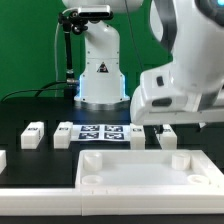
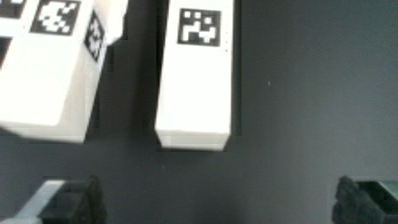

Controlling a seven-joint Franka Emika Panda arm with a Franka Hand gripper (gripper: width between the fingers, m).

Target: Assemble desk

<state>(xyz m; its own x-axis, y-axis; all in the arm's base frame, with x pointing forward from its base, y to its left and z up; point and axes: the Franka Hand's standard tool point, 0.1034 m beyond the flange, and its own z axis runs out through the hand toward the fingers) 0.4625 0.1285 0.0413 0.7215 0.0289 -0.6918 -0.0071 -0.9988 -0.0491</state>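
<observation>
The white desk top (image 1: 135, 172), with raised rim and corner sockets, lies flat at the front of the table. Two white square legs with tags lie on the exterior view's left (image 1: 33, 135) (image 1: 65, 133). Another leg (image 1: 168, 140) lies under my gripper (image 1: 165, 127) on the exterior view's right. In the wrist view two tagged legs lie side by side on the dark table, one central (image 2: 196, 80) and one beside it (image 2: 50, 75). My gripper (image 2: 217, 205) is open wide and empty above them, both fingertips (image 2: 71, 205) apart from the legs.
The marker board (image 1: 100, 133) lies behind the desk top. The robot base (image 1: 100, 75) stands at the back centre. A white block (image 1: 2, 160) sits at the exterior view's left edge. A white bar (image 1: 40, 195) runs along the front.
</observation>
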